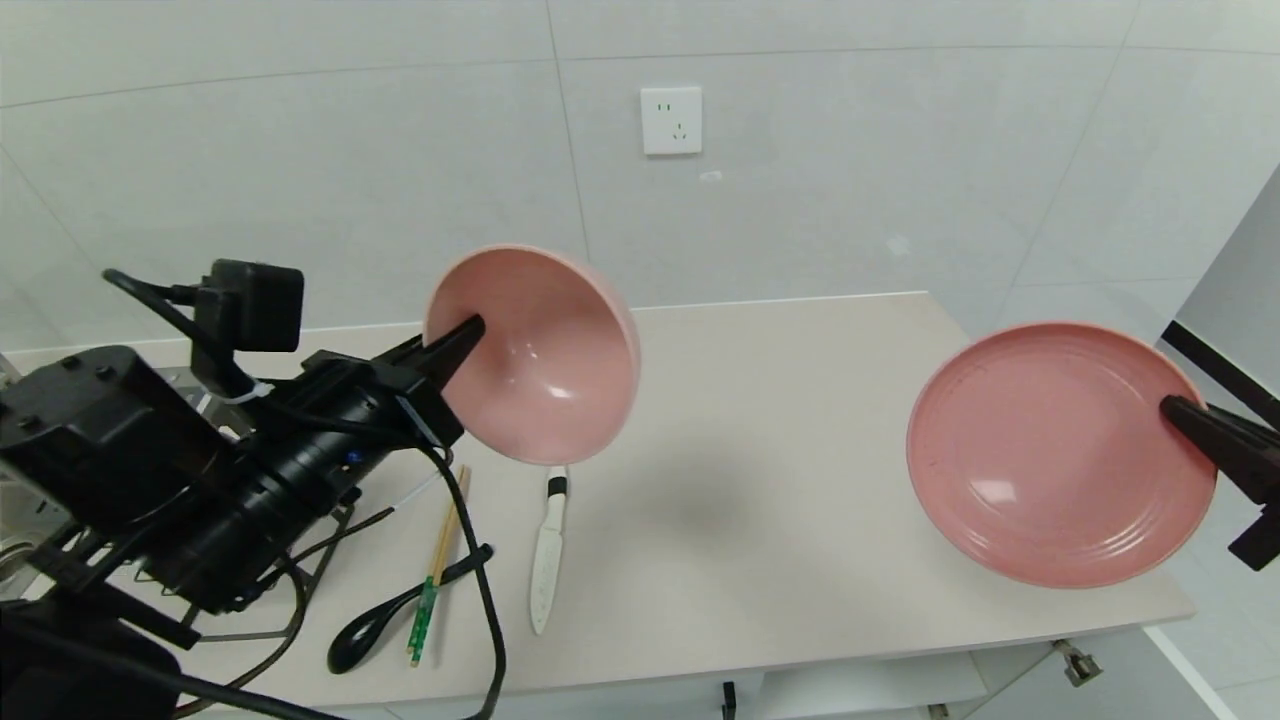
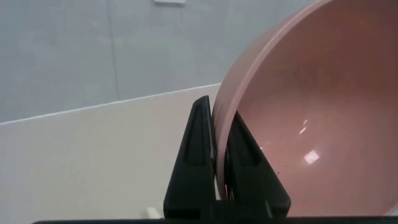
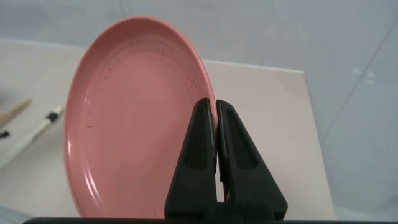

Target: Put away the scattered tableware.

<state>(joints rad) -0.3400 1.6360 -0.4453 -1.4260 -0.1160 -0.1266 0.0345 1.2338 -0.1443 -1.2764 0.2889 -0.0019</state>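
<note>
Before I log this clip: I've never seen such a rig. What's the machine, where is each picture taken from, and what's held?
A two-armed robot with pincer grippers. The wide picture comes from its head, looking down at a pale table; the other two come from a camera on each wrist. The left gripper pinches the rim of a pink bowl, held up and tipped sideways. The right gripper pinches the rim of a pink plate, also off the table. On the table lie a white knife, chopsticks and a black spoon.
</note>
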